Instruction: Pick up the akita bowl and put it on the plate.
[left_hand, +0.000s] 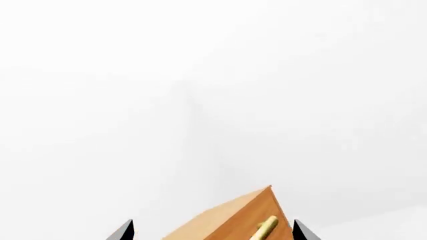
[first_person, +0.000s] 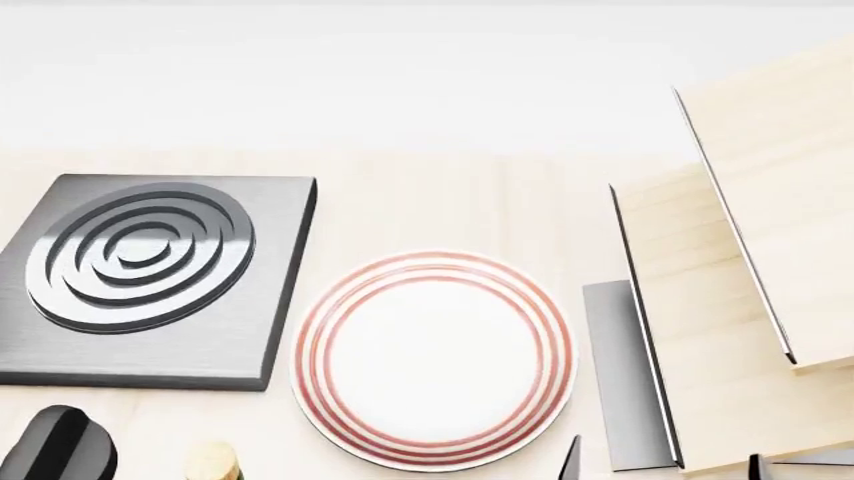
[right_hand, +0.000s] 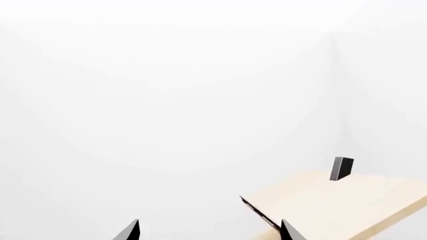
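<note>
The plate (first_person: 434, 358), white with thin red rings round its rim, lies flat on the pale wooden counter in the middle of the head view, and nothing is on it. The akita bowl is out of view in every frame. My left gripper (left_hand: 213, 231) is open, its two dark fingertips wide apart at the edge of the left wrist view, holding nothing. My right gripper (right_hand: 210, 231) is open too, with only white wall and the edge of a pale wooden panel between its tips. Its fingertips (first_person: 571, 460) show at the lower edge of the head view, just right of the plate.
A dark square burner (first_person: 140, 280) with concentric rings sits left of the plate. Pale wooden cabinet panels (first_person: 721, 300) with a grey side stand at the right. A brown wooden box with a brass handle (left_hand: 267, 227) shows past the left gripper. A black rounded shape (first_person: 60, 445) sits bottom left.
</note>
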